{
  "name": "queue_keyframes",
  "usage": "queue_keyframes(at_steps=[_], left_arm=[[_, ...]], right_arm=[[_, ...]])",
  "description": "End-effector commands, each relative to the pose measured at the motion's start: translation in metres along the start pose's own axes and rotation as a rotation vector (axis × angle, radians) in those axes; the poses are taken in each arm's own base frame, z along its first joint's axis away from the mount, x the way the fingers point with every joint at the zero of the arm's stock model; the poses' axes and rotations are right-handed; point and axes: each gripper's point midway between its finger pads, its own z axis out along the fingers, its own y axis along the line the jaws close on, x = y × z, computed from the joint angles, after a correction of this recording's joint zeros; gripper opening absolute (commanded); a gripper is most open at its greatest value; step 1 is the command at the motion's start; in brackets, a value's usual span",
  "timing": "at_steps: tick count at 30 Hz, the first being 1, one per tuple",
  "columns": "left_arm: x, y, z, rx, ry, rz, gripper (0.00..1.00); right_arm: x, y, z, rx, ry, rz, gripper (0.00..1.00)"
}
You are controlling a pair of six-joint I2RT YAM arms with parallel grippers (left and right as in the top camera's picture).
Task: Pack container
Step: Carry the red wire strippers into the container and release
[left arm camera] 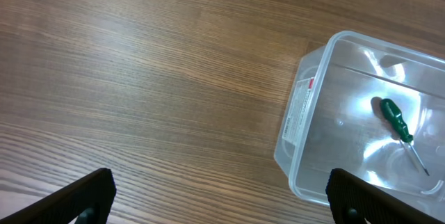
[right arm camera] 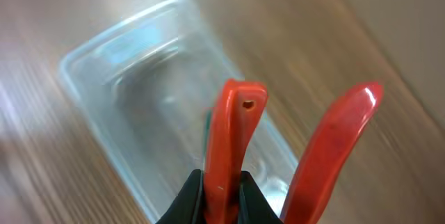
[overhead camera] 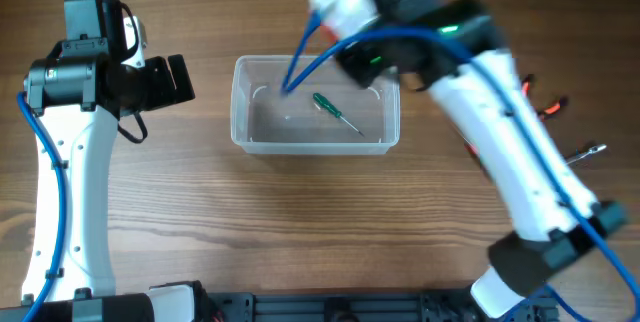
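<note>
Container (overhead camera: 310, 145) sits mid-desk (overhead camera: 300, 222), slightly far of centre, between the two arms, with a green screwdriver (overhead camera: 337, 112) already lying inside toward its right half. The right end effector (right arm camera: 221, 186) hangs over the container's far right part. It is clamped on one handle of a red-handled tool (right arm camera: 233, 133), pliers by the look, and the other handle (right arm camera: 334, 147) is splayed out free. The wrist view is blurred, so we can't tell how firm the pinch is. The main risk we see is that a one-handle hold lets the tool pivot or slip, so it drops early or lands outside. The splayed handle could catch the thick rim on the way down and drag or tip the light tub. A release from height may hit the screwdriver and bounce. The blue cable (overhead camera: 300, 57) crossing above the far wall could snag the rim. The left end effector (left arm camera: 219, 179) is spread wide with nothing in it, well left of the container, so nothing braces the tub if it gets nudged. Loose tools (overhead camera: 585, 151) lie on the right, partly under the right arm, and an arm sweep could knock them.
</note>
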Motion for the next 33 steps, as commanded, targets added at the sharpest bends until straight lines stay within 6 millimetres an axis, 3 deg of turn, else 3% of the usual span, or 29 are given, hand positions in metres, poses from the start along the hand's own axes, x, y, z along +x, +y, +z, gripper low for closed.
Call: queue_keyframes(at_steps=[1,5,10,14,16,18,23,26,28,30,31,33], left_arm=[[-0.003,-0.001,-0.001,0.011,-0.005,-0.012,1.00],[-0.003,-0.001,-0.001,0.011,-0.005,-0.012,1.00],[-0.003,-0.001,-0.001,0.011,-0.005,-0.013,1.00],[-0.003,-0.001,-0.001,0.010,-0.006,-0.013,1.00],[-0.003,-0.001,-0.001,0.010,-0.006,-0.013,1.00],[-0.003,-0.001,-0.001,0.011,-0.005,-0.013,1.00],[-0.003,-0.001,-0.001,0.011,-0.005,-0.013,1.00],[-0.003,-0.001,-0.001,0.010,-0.005,-0.013,1.00],[-0.003,-0.001,-0.001,0.010,-0.005,-0.013,1.00],[-0.003,-0.001,-0.001,0.010,-0.005,-0.013,1.00],[-0.003,0.000,-0.001,0.007,-0.006,-0.013,1.00],[-0.003,0.000,-0.001,0.008,-0.006,-0.013,1.00]], right_arm=[[0.001,0.039,0.063,-0.112,0.080,-0.225,0.04],[0.026,0.053,0.132,-0.201,0.189,-0.218,0.04],[0.052,0.072,0.178,-0.312,0.262,-0.187,0.04],[0.055,0.073,0.186,-0.319,0.263,-0.187,0.06],[0.055,0.073,0.186,-0.320,0.266,-0.185,0.25],[0.055,0.073,0.186,-0.320,0.265,-0.185,0.33],[0.053,0.072,0.184,-0.309,0.261,-0.170,0.28],[0.039,0.045,0.167,-0.149,0.247,-0.070,0.23],[0.022,0.015,0.136,-0.022,0.192,0.008,0.25],[0.009,-0.019,0.093,0.091,0.113,0.104,0.34],[0.007,-0.049,0.058,0.185,0.058,0.220,0.45],[0.017,-0.093,0.007,0.285,-0.025,0.422,0.60]])
